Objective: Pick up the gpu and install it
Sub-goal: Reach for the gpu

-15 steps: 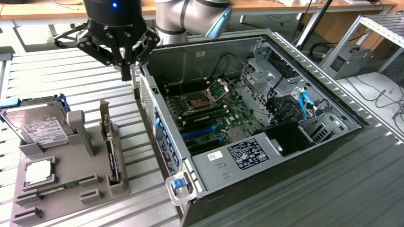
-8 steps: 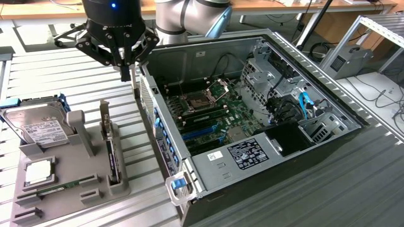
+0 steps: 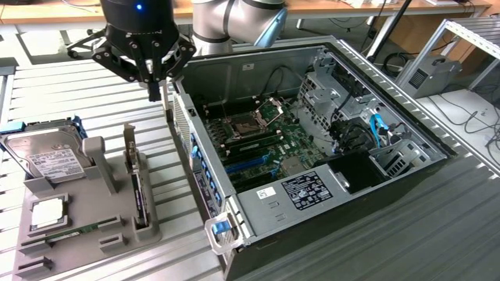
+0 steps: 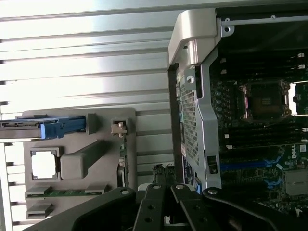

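Exterior view: spotting the gripper [image 3: 154,93] pinched fully shut on nothing, hanging over the counter [image 3: 78,93] near the open case [image 3: 195,117]. Finding the gpu [image 3: 140,193] standing on edge in the gray holder [image 3: 82,234], probably to leave its top edge grabbable. Wrist view: looking down on the same gpu [image 4: 123,159] edge-on, off to one side of the closed gripper [image 4: 162,173], not under it.

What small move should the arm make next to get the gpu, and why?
Probably slide the gripper across until it is above the gpu: the card stands on edge in the gray holder, untouched, while the shut, empty fingers hang beside the case corner.
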{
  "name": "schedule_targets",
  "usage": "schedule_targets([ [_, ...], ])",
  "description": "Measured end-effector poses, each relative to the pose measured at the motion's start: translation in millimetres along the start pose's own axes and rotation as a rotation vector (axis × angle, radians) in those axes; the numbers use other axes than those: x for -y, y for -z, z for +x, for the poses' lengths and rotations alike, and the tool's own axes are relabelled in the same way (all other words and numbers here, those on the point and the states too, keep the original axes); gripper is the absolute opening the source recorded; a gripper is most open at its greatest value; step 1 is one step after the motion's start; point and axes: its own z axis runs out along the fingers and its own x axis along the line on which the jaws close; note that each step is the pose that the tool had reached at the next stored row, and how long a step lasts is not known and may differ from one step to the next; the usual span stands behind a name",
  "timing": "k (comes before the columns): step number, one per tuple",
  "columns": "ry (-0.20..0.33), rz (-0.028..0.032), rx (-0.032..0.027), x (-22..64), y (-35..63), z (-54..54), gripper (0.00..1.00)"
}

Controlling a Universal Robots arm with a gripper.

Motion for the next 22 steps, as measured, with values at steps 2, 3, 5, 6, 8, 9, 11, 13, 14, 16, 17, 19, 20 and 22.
schedule_targets([
  [2, 0.0, 0.0001, 0.0, 0.2, 0.0, 0.4, 0.11],
  [3, 0.0, 0.0001, 0.0001, 0.3, 0.0, 0.6, 0.11],
  [5, 0.0, 0.0002, 0.0, 0.4, 0.0, 0.9, 0.11],
  [6, 0.0, 0.0003, 0.0, 0.5, 0.0, 1.1, 0.11],
  [8, 0.0, 0.0004, 0.0001, 0.6, 0.0, 1.3, 0.11],
  [9, 0.0, 0.0005, 0.0001, 0.6, 0.0, 1.6, 0.11],
  [11, 0.0, 0.0007, 0.0001, 0.7, 0.0, 2.0, 0.11],
  [13, 0.0, 0.0008, 0.0001, 0.9, 0.0, 2.4, 0.11],
  [14, 0.0, 0.0008, 0.0001, 0.9, 0.0, 2.7, 0.11],
  [16, 0.0, 0.0009, 0.0001, 1.2, 0.0, 3.2, 0.11],
  [17, 0.0, 0.0009, 0.0001, 1.2, 0.0, 3.5, 0.11],
  [19, 0.0, 0.0009, 0.0001, 1.5, 0.1, 3.8, 0.11],
  [20, 0.0, 0.0009, 0.0001, 1.7, 0.1, 4.1, 0.11],
  [22, 0.0, 0.001, 0.0001, 2.1, 0.1, 4.6, 0.11],
])
